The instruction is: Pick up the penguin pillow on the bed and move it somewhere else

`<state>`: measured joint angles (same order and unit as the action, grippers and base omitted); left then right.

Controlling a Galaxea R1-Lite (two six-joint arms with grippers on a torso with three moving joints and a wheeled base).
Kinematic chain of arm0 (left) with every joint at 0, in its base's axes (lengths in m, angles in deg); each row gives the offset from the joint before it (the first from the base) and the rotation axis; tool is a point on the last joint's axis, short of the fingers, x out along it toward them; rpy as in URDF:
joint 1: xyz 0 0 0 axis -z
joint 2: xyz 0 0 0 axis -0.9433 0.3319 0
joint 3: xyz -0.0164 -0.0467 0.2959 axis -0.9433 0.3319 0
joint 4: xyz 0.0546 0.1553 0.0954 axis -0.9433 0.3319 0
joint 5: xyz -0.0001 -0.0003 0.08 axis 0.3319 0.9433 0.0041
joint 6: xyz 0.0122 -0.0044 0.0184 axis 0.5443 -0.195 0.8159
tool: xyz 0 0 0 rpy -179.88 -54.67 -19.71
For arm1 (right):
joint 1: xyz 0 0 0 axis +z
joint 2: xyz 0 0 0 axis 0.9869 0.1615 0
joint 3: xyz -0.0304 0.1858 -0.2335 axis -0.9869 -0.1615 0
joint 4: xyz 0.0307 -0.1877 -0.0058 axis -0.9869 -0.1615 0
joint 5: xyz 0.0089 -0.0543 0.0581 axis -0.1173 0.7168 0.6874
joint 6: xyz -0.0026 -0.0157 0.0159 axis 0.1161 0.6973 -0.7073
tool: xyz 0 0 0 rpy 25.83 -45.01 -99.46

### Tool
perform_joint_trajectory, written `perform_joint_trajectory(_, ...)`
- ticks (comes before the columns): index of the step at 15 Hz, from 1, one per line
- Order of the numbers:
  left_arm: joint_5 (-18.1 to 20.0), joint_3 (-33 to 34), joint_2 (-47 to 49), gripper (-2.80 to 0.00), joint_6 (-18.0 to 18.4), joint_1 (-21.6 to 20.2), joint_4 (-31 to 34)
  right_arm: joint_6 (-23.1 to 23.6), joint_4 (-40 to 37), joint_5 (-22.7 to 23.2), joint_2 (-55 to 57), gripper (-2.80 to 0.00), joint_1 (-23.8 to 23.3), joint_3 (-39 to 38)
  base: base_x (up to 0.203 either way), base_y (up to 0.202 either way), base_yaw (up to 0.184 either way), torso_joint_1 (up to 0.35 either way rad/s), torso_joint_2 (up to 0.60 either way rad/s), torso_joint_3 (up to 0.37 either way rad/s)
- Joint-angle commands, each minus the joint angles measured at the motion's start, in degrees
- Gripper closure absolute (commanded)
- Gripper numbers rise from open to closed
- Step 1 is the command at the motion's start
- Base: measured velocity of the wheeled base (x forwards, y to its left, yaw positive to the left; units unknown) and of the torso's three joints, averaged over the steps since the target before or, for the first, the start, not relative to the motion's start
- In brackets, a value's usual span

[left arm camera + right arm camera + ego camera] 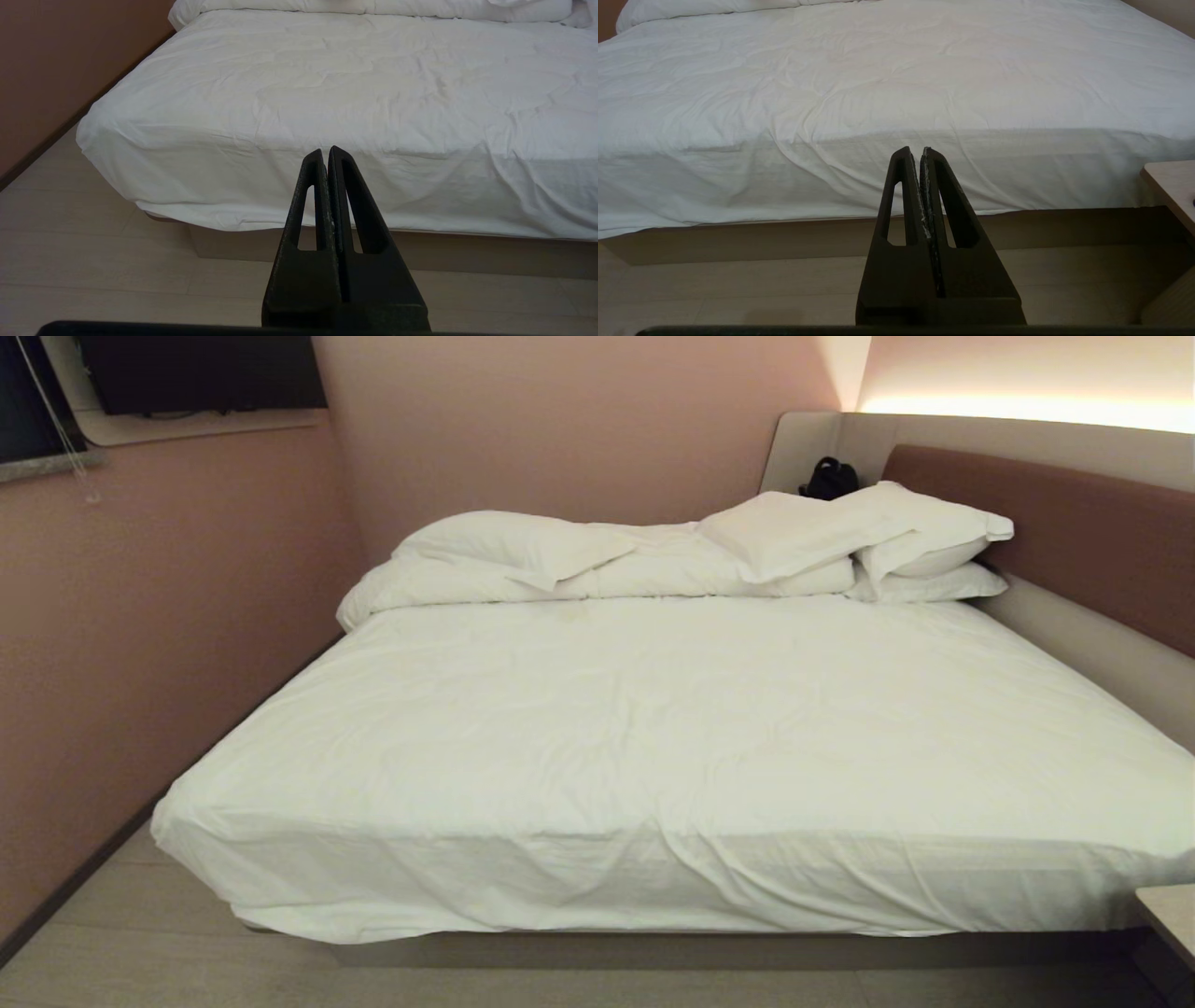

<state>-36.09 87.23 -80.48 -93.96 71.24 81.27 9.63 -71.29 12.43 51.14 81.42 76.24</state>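
The bed (653,728) fills the head view, covered by a wrinkled white sheet. A brown headboard (1055,523) runs along its right side. The penguin pillow is out of view in every frame. My left gripper (325,150) is shut and empty, held low over the floor short of the bed's (327,93) near edge. My right gripper (916,150) is also shut and empty, pointing level at the near side of the bed (896,93). Neither arm shows in the head view.
Plain white pillows (840,537) and a folded white duvet (523,560) are piled along the bed's far side. A black object (829,479) sits behind them. A pink wall (140,635) borders the left. A wooden table corner (1171,186) stands at the right.
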Motion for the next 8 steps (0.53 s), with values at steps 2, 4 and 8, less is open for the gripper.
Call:
perform_joint_trajectory(2,0.0,0.0,0.0,0.00,-0.1,0.0,-0.1,0.0,0.0,0.0,0.0,0.00,0.0,0.0,0.000,0.000,0.000,0.000,0.00,0.000)
perform_joint_trajectory(4,0.0,0.0,0.0,0.00,-0.1,0.0,-0.1,-0.3,0.0,0.0,0.0,0.00,0.0,0.0,0.000,0.000,0.000,0.000,0.00,0.000)
perform_joint_trajectory(8,0.0,0.0,0.0,0.00,-0.1,0.0,-0.1,-0.2,0.0,0.0,0.0,0.00,0.0,0.0,0.000,0.000,0.000,0.000,0.00,0.000)
